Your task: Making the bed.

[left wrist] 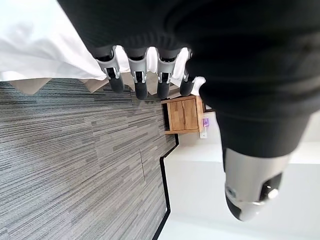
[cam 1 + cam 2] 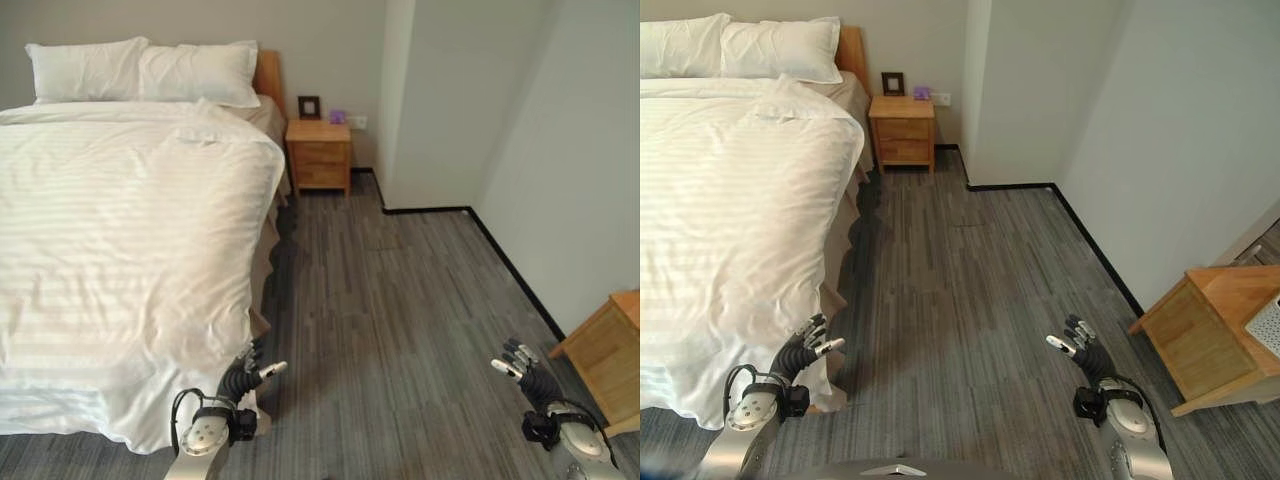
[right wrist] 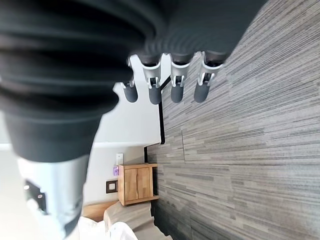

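Eye views: white striped duvet [image 2: 130,250] covers the bed, 2 pillows [image 2: 145,70] at the headboard. Left hand [image 2: 245,375] hangs by the duvet's foot corner; right hand [image 2: 1085,355] over carpet, prob. idle.
Wrist views: both w/ fingers relaxed, holding nothing.

Bed [image 2: 735,210] at left under white striped duvet [image 2: 720,250], edge draping toward grey floor [image 2: 970,300]. Two pillows [image 2: 740,45] against wooden headboard [image 2: 849,45]. Wooden nightstand [image 2: 902,130] just beside bed, dark frame [image 2: 893,83] and small purple item [image 2: 922,93] on top. Left hand [image 2: 805,350] at duvet's near corner, fingers relaxed, empty. Right hand [image 2: 1080,350] over floor, fingers relaxed, empty. Wooden cabinet [image 2: 1215,335] at right.
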